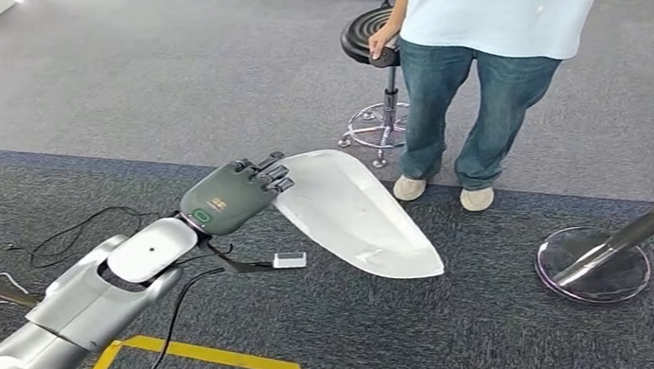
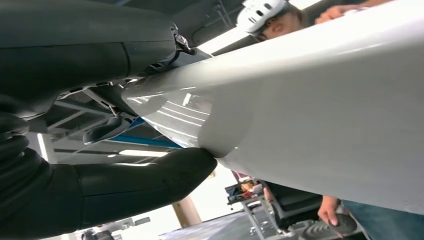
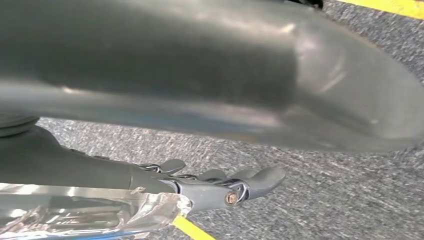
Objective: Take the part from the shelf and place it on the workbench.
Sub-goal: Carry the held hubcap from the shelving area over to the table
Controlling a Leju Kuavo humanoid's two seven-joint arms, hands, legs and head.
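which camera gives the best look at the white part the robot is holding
The head view: it shows the whole white part, held at one end by the left hand above the carpet. The left wrist view shows a close stretch of its surface; the right wrist view shows none of it.

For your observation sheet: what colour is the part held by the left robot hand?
White, glossy part in the left robot hand; clearest in the head view.
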